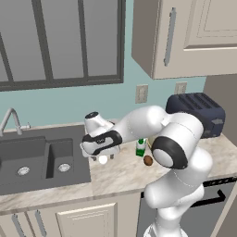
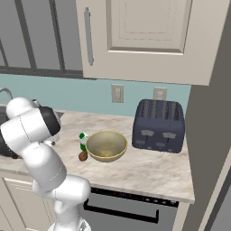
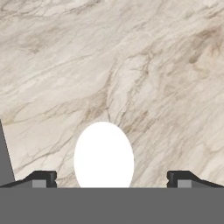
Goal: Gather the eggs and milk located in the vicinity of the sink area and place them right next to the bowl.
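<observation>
The white egg (image 3: 103, 154) lies on the marble counter (image 3: 131, 65), just right of the sink (image 1: 41, 159). My gripper (image 3: 111, 179) hangs straight over it, open, with one fingertip on each side and clear gaps to the shell. From the left base, the hand (image 1: 102, 155) sits low over the white egg (image 1: 102, 160). The milk (image 1: 140, 147) stands upright further right, with the brown egg (image 1: 148, 160) just in front of it. From the right base, the milk (image 2: 83, 140) and the brown egg (image 2: 83, 156) sit against the left side of the tan bowl (image 2: 106, 145).
A dark toaster (image 2: 159, 125) stands right of the bowl near the wall. The faucet (image 1: 11, 120) rises behind the sink. An upper cabinet (image 1: 185, 32) hangs overhead. The counter's front edge (image 1: 115, 190) runs close to the eggs.
</observation>
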Controlling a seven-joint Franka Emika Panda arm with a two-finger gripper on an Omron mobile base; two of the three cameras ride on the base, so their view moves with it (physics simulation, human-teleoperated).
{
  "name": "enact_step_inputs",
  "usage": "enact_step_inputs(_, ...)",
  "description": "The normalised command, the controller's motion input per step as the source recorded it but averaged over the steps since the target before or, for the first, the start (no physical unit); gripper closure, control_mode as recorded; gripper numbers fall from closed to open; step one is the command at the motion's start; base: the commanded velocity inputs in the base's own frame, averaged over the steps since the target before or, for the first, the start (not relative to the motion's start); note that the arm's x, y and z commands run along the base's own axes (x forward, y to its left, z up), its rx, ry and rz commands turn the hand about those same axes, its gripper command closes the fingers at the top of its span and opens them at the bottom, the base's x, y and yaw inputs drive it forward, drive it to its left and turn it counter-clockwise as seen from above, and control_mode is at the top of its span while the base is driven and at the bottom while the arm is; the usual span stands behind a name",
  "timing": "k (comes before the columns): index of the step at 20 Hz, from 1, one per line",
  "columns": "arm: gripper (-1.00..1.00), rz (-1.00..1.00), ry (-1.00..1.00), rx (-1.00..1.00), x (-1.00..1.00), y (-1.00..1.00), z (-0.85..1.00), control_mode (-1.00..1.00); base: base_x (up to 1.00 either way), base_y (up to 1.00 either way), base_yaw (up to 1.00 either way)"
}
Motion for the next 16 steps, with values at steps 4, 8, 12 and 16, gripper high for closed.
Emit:
enact_step_inputs(4,-1.0,0.0,0.0,0.0,0.0,0.0,-0.03,-1.0,0.0,0.0,0.0)
enact_step_inputs(8,-1.0,0.0,0.0,0.0,0.0,0.0,-0.07,-1.0,0.0,0.0,0.0)
enact_step_inputs(12,-1.0,0.0,0.0,0.0,0.0,0.0,-0.08,-1.0,0.0,0.0,0.0)
enact_step_inputs(16,-1.0,0.0,-0.01,0.0,0.0,0.0,-0.09,-1.0,0.0,0.0,0.0)
